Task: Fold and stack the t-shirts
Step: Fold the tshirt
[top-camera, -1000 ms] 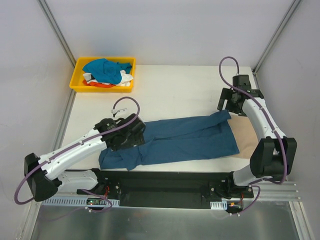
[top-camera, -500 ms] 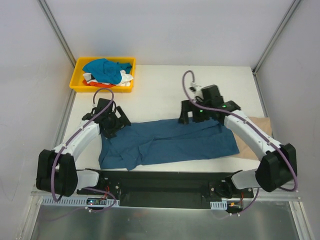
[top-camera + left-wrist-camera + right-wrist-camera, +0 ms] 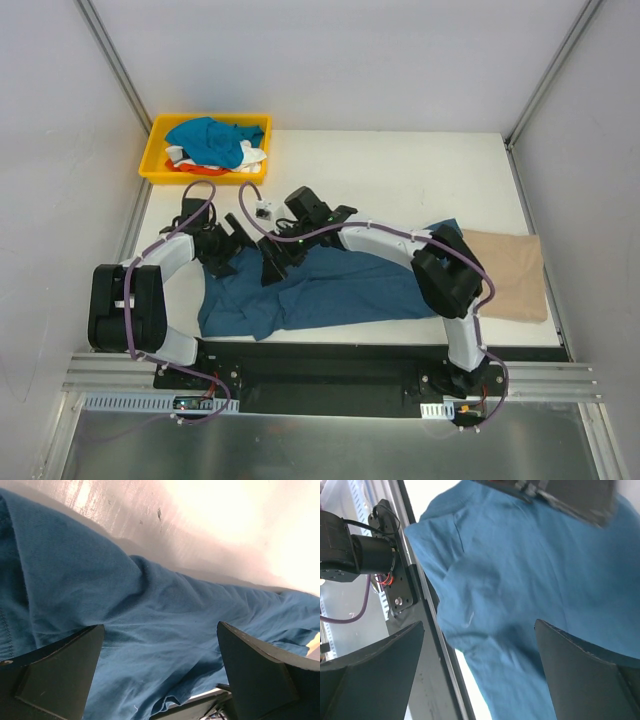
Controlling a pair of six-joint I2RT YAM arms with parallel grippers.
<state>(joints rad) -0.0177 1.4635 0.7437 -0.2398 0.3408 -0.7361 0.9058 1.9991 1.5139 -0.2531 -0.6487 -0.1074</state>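
Note:
A large dark teal-blue t-shirt (image 3: 350,290) lies crumpled and spread along the front of the table. My left gripper (image 3: 223,250) stands open over its left back corner, and the blue cloth (image 3: 150,600) fills the space under its jaws. My right gripper (image 3: 272,264) reaches far across to the left and hangs open just beside the left one, above the shirt's left part (image 3: 520,570). Nothing is held between either pair of fingers. A folded tan t-shirt (image 3: 510,272) lies at the right edge. More t-shirts, bright blue (image 3: 210,140), white and orange-red, are piled in the tray.
The yellow tray (image 3: 155,172) stands at the back left corner. Bare white table (image 3: 400,175) stretches behind the shirt. In the right wrist view the table's front edge, the black rail (image 3: 427,630) and an arm base (image 3: 350,552) lie close below.
The right arm has swung from the back right all the way to the left, over the teal-blue shirt. The left gripper drew back to the shirt's left back corner. The tan shirt now lies uncovered.

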